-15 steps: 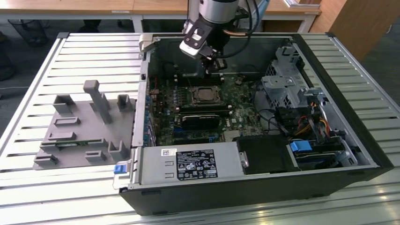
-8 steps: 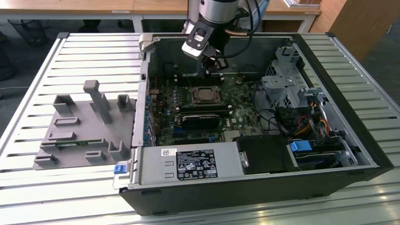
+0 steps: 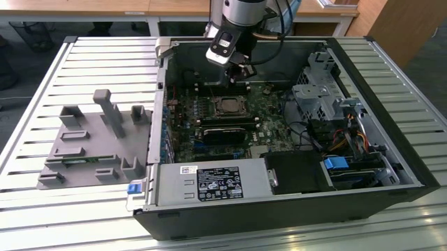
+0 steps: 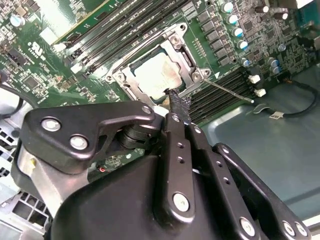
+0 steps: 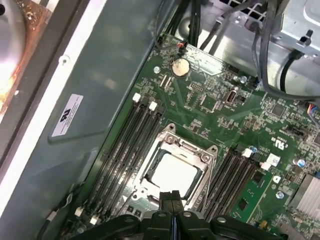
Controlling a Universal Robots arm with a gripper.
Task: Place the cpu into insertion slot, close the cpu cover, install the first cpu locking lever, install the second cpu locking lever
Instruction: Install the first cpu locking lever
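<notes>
Evidently the gripper (image 5: 171, 199), fingers pressed together and empty as if for pushing, hovers near the exterior view's centre beside the cpu cover (image 5: 191, 149), which frames the seated cpu (image 5: 174, 175).

Silver-and-black robot arm (image 3: 246, 9) with a matte black gripper (image 4: 177, 101)

The wrist is a silvery tube with dark bands, black cables (image 3: 281, 29) beside it and a black-and-white camera box (image 3: 222, 47) mounted on it. The broad linkage bars (image 4: 80, 131) carry round silver screw heads (image 4: 181, 201) (several per bar), and the slim fingers end in rough-textured black pads (image 4: 180, 106).
</notes>
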